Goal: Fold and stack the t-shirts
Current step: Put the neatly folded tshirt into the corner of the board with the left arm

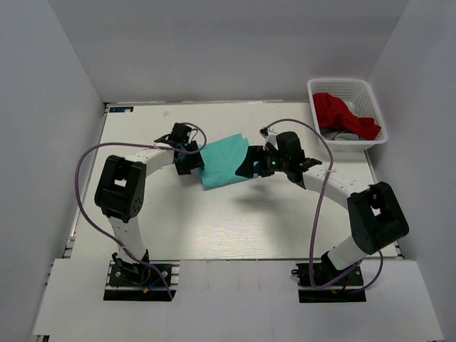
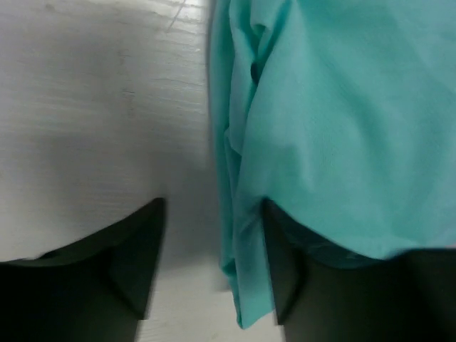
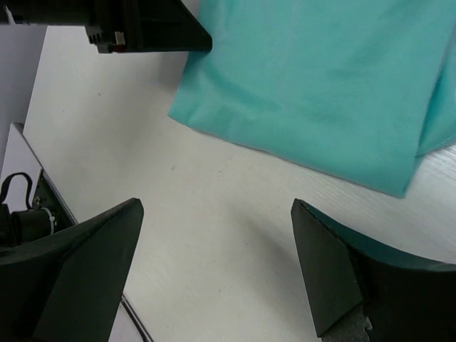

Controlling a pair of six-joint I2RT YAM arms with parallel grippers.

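A folded teal t-shirt (image 1: 222,161) lies in the middle of the table. My left gripper (image 1: 191,162) is at its left edge and is open; in the left wrist view (image 2: 214,263) the shirt's folded edge (image 2: 246,235) hangs down between the two fingers, and the right finger is over the cloth. My right gripper (image 1: 246,169) is at the shirt's right side, open and empty. In the right wrist view (image 3: 217,267) only bare table lies between its fingers, and the teal shirt (image 3: 320,78) is beyond the tips. A red t-shirt (image 1: 342,114) lies in the basket.
A white plastic basket (image 1: 376,100) stands at the back right, holding the red shirt and a grey garment (image 1: 340,134). White walls close in the table on three sides. The left gripper's body (image 3: 142,28) shows at the top of the right wrist view.
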